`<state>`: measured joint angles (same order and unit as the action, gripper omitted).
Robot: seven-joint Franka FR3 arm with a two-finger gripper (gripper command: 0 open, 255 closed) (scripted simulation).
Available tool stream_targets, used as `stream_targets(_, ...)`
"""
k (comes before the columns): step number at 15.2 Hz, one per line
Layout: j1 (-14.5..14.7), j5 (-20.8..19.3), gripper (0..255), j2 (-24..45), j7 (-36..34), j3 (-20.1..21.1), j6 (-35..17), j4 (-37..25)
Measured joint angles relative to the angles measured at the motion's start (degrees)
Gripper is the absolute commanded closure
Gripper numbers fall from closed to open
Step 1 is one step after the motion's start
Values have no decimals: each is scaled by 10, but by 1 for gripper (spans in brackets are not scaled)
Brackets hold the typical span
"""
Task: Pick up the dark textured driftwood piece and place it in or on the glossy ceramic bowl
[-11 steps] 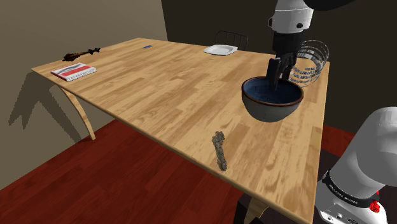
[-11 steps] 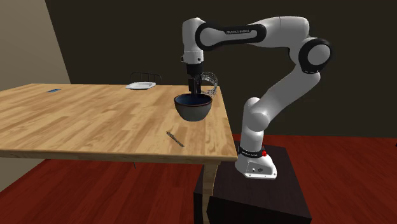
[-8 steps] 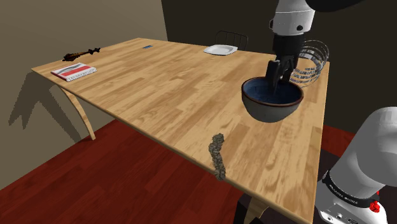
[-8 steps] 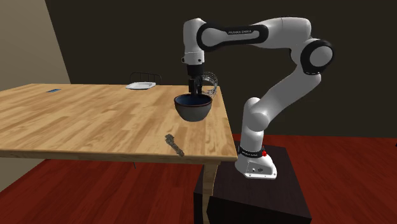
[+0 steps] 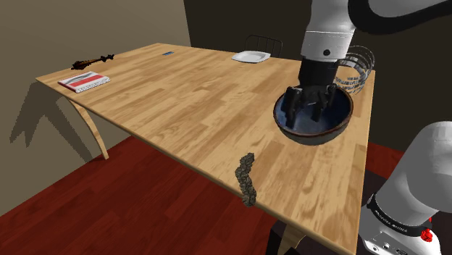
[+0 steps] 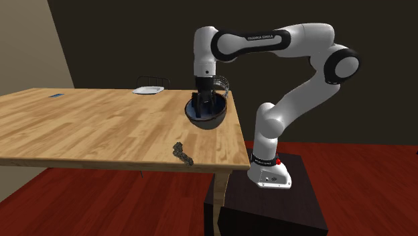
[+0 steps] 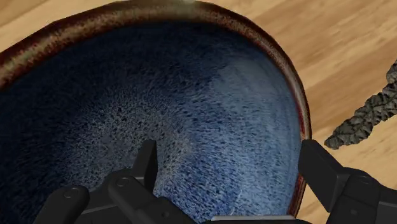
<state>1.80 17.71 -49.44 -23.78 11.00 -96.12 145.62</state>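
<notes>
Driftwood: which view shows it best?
Shoulder view: the whole driftwood lies unobstructed at the table edge. Second exterior view shows it from farther off, foreshortened. Wrist view catches just one end, beyond the bowl rim.

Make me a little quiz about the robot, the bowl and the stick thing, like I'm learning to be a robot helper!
1. True or false: the driftwood is lying inside the bowl.
2. Pick one. Where is the tool? A: touching the driftwood. B: down in the bowl. C: far from both.
3. Fill the gap: in the wrist view the tool's two fingers stand ___ (apart or together).

Key:
1. False. It lies at the edge of the table.
2. B.
3. Apart.
</notes>
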Motion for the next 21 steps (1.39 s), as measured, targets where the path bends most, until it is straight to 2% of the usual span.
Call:
stream_targets(5, 9, 97, 0, -5, -122, 63, -56, 16)
stream_targets(12, 3, 215, 0, 48, -277, 166, -180, -1)
stream_targets(21, 4, 253, 0, 86, -292, 213, -256, 18)
